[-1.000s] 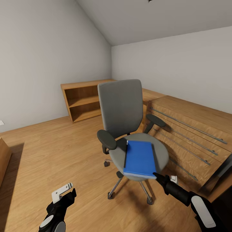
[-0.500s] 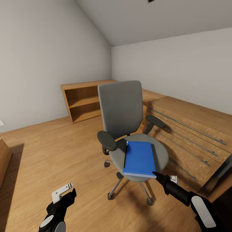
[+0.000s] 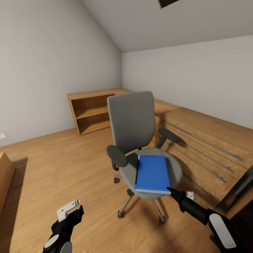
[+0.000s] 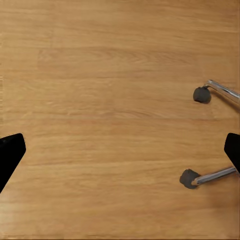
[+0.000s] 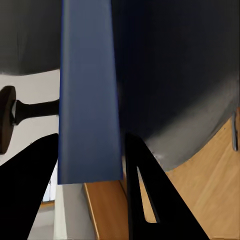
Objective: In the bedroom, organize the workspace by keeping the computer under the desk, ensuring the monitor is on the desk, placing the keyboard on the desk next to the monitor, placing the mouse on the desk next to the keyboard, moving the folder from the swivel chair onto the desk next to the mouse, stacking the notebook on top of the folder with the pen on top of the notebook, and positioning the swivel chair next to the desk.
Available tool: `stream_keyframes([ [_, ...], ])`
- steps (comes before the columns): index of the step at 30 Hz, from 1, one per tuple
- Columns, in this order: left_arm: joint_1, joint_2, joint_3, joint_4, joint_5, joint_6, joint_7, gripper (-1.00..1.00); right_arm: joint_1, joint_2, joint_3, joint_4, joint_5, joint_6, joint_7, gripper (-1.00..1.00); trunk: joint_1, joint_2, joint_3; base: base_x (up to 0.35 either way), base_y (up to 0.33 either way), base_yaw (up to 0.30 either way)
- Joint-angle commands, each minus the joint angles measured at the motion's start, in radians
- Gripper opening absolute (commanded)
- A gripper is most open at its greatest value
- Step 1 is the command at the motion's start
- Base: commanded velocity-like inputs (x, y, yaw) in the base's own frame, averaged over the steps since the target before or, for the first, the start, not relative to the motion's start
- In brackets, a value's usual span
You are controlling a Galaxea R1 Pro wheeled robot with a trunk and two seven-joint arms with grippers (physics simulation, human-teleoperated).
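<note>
On the seat of the swivel chair point(image 3: 140, 140), in the middle of the room, the blue folder point(image 3: 152, 174) lies flat, its near right corner just at the tip of the right end effector point(image 3: 174, 193). In the right wrist view the folder's edge point(image 5: 90, 100) runs between the two dark fingers point(image 5: 30, 190), one on each side of it; they bracket the edge, but I cannot tell whether they press on it yet. Judged from this, the step in hand is taking the folder off the chair so it can go to the table.

Against the earlier head pictures, the whole scene has slid: the low open wooden shelf point(image 3: 92, 110) at the far left wall and the chair back sit lower in the picture, and more of the dark skylight point(image 3: 168, 2) shows at the top, so the camera has tipped up a little; the things themselves look unmoved. The right arm has stayed at the folder's corner. The folder keeps its place on the seat, so no lift has begun.

The left end effector point(image 3: 68, 211) hangs low at the near left with fingers spread and nothing between them, over bare wood floor point(image 4: 100, 100) near two chair casters point(image 4: 201, 94).
</note>
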Motion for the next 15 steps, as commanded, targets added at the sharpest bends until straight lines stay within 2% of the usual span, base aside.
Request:
stream_keyframes([
  [1,0.000,0.000,-0.004,-0.002,0.007,0.003,0.006,1.00,0.000,0.000,-0.003,-0.001,0.002,0.006,0.003,-1.00,-0.004,0.007,0.003,-0.280,0.000,0.000],
  [7,0.000,0.000,-0.025,-0.002,0.005,0.003,0.007,1.00,-0.001,-0.004,-0.004,-0.008,0.004,0.006,0.004,-1.00,-0.027,0.049,0.021,-0.316,0.000,0.000],
  [15,0.000,0.000,-0.029,0.000,0.005,0.003,0.009,1.00,0.000,-0.008,-0.005,-0.134,0.011,0.000,-0.007,-1.00,-0.058,0.105,0.046,-0.335,0.000,0.000],
])
